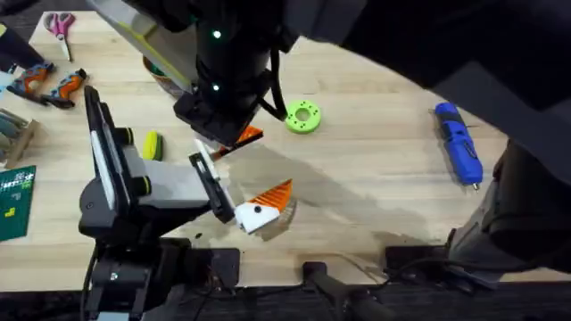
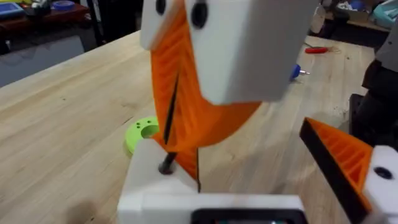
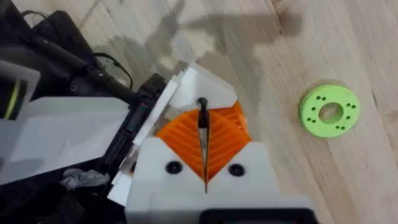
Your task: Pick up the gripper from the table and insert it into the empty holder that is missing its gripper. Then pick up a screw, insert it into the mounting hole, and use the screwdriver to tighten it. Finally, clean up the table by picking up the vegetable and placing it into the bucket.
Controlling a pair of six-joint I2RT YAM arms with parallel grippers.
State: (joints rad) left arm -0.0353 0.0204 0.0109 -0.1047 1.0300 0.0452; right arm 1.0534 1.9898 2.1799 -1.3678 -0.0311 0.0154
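My left gripper (image 1: 230, 187) is held open wide above the table (image 1: 375, 205). Its near finger carries an orange ribbed pad (image 1: 272, 196). Its far finger is the white holder (image 1: 203, 166) (image 2: 155, 180) (image 3: 199, 84). My right gripper (image 1: 230, 141) (image 3: 203, 124) reaches across from above and is shut on a thin black screw (image 3: 202, 115) (image 2: 168, 163), whose end touches the holder. I cannot tell the loose orange gripper apart from the pads there. The blue screwdriver (image 1: 459, 143) lies far right. The yellow-green vegetable (image 1: 152, 144) lies left of the holder. The bucket (image 1: 159, 76) is half hidden under the right arm.
A lime-green ring (image 1: 303, 116) (image 3: 329, 112) lies just right of the right gripper. Pink-handled scissors (image 1: 61, 25), orange-handled tools (image 1: 53, 85) and a green board (image 1: 13, 201) crowd the left edge. Bare wood stretches between the ring and the screwdriver.
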